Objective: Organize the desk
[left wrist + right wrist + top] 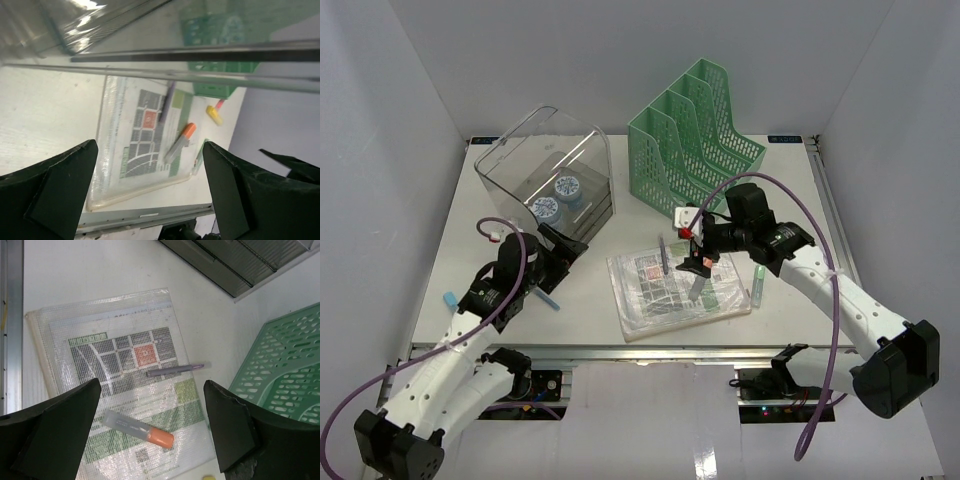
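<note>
The white desk (460,230) holds a clear mesh pouch (675,290) of printed sheets in the middle. A purple pen (663,255) and a grey marker with an orange cap (139,429) lie on the pouch. My right gripper (697,265) hovers open and empty over the pouch (115,365), with the grey marker (175,371) between its fingers in the right wrist view. My left gripper (560,250) is open and empty beside the clear box (550,185), left of the pouch (135,150). The marker (180,141) and purple pen (167,102) also show in the left wrist view.
The clear plastic box holds two blue jars with blue-white lids. A green file rack (695,135) stands at the back. A green pen (757,285) lies right of the pouch, a blue pen (450,297) under my left arm, and a yellow-pink highlighter (215,112) near the rack. The metal rail (650,352) runs along the front.
</note>
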Controlling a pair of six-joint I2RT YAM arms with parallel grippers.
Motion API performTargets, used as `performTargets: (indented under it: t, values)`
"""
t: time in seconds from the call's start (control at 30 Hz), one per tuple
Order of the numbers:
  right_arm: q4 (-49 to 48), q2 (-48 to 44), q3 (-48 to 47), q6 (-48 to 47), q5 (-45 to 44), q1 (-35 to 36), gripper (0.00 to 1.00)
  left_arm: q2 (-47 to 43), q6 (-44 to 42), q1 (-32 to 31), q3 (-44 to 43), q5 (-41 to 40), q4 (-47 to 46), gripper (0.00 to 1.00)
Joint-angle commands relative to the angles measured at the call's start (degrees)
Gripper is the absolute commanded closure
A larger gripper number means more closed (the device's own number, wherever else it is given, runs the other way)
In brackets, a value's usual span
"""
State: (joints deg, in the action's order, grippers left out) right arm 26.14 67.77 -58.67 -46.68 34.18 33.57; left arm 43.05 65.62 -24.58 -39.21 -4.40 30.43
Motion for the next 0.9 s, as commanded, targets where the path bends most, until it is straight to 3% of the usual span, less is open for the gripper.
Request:
performTargets:
  t: [0.0, 0.1, 0.2, 0.27, 0.4, 0.53, 0.67, 0.73, 0.87]
  values:
    - [-4.08, 1.17, -0.73, 6.88, 6.03, -3.75, 0.10, 3.35, 5.61, -0.12, -2.08, -0.02, 12.64, 0.03]
    - [-6.12, 0.97, 0.76, 9.17, 7.14, -5.02, 0.10, 6.61, 6.26, -0.12, -3.05, 0.56, 14.97, 0.07]
    - [-8.35, 0.88, 1.81, 11.80, 7.61, -5.83, 0.10, 6.47, 4.31, -0.21, -1.93, 1.57, 12.04, 0.18]
    - [-9.41, 1.38, 2.11, 13.62, 9.39, -6.89, 0.10, 6.72, -0.24, -0.42, -0.69, 3.77, 6.51, 0.31]
    - [-9.94, 2.55, 2.29, 14.96, 15.20, -11.51, 0.10, 8.87, -10.44, -2.13, 0.31, 8.07, -2.20, 0.41]
    - [-13.75, 1.72, 5.56, 14.50, 25.04, -16.52, 0.11, 13.21, -16.29, -11.95, -2.62, -2.64, -4.18, 0.41]
    - [-16.10, -0.29, 8.52, 14.18, 26.09, -17.75, 0.11, 20.51, -22.43, -23.88, -7.45, -17.85, -4.87, 0.37]
    - [-16.68, -0.79, 9.51, 14.39, 26.20, -18.12, 0.10, 24.22, -25.53, -26.58, -8.87, -22.48, -4.59, 0.35]
    - [-17.09, -1.14, 11.06, 14.44, 27.36, -19.10, 0.10, 26.76, -20.58, -27.63, -8.91, -26.16, -3.44, 0.28]
